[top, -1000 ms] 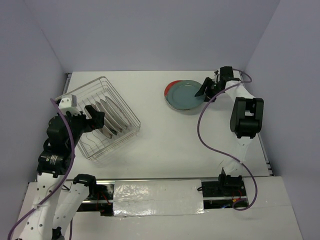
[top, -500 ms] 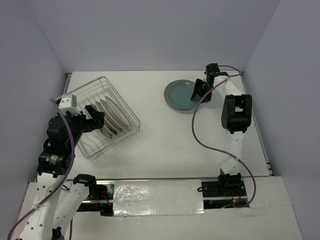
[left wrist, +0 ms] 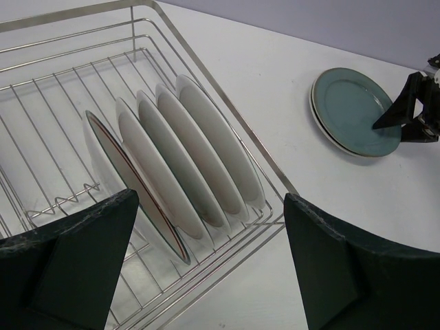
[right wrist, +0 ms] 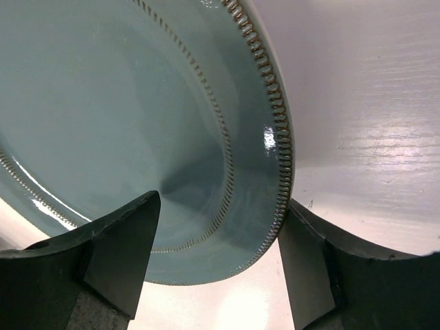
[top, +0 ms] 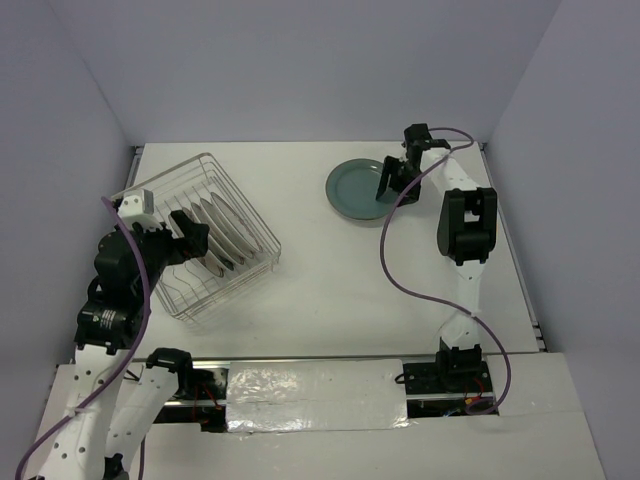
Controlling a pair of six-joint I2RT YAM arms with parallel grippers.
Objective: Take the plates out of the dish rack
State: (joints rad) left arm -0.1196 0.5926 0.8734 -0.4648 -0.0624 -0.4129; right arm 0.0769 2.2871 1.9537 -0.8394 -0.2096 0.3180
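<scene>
The silver wire dish rack (top: 241, 206) stands at the left with several plates (top: 215, 238) upright between its prongs. In the left wrist view these plates (left wrist: 185, 151) lean in a row inside the rack (left wrist: 227, 104). My left gripper (top: 200, 235) is open and empty, high above the rack. A grey-teal plate (top: 355, 188) lies flat at the back right on another plate with a pale rim (left wrist: 322, 125). My right gripper (top: 393, 180) is open, its jaws astride the teal plate's (right wrist: 137, 103) right rim (right wrist: 220, 275).
The right arm (top: 462, 225) stretches along the table's right side with a purple cable (top: 392, 262) looping beside it. The rack sits askew near the table's left edge. Purple walls close the back and sides.
My right gripper has moved left along the back toward the plate stack. The teal plate has shifted left, and the red rim under it no longer shows. The left arm has not moved.
</scene>
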